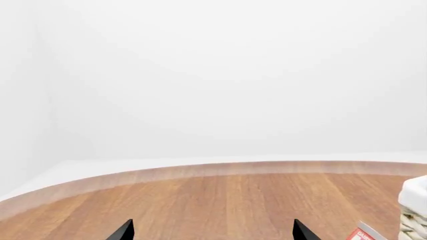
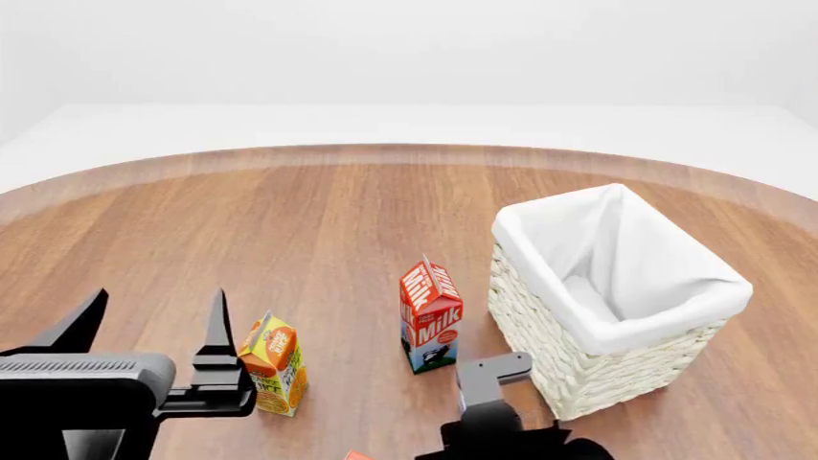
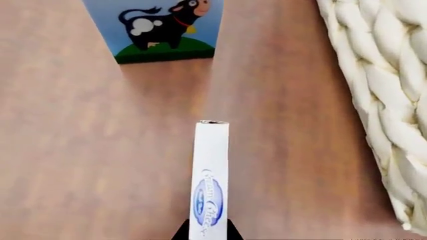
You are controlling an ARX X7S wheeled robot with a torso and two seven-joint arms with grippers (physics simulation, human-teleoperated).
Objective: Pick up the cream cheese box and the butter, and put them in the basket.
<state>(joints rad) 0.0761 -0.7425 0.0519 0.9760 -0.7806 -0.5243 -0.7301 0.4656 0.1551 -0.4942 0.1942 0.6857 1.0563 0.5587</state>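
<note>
My right gripper (image 3: 208, 229) is shut on the cream cheese box (image 3: 209, 175), a thin white box with blue print, seen edge-on and held out over the wooden table. It is between the milk carton and the white wicker basket (image 3: 380, 95). In the head view the right arm (image 2: 492, 412) is low in the middle, just left of the basket (image 2: 665, 369); the box is hidden there. My left gripper (image 2: 153, 326) is open and empty at the lower left, its fingertips (image 1: 123, 231) wide apart over bare wood. Only a red-orange sliver (image 2: 356, 456) at the bottom edge may be the butter.
A red-and-white milk carton (image 2: 431, 316) stands left of the basket; its cow picture shows in the right wrist view (image 3: 160, 30). An orange juice carton (image 2: 272, 364) stands right beside my left gripper. The round table's far edge (image 2: 409, 151) curves across the back.
</note>
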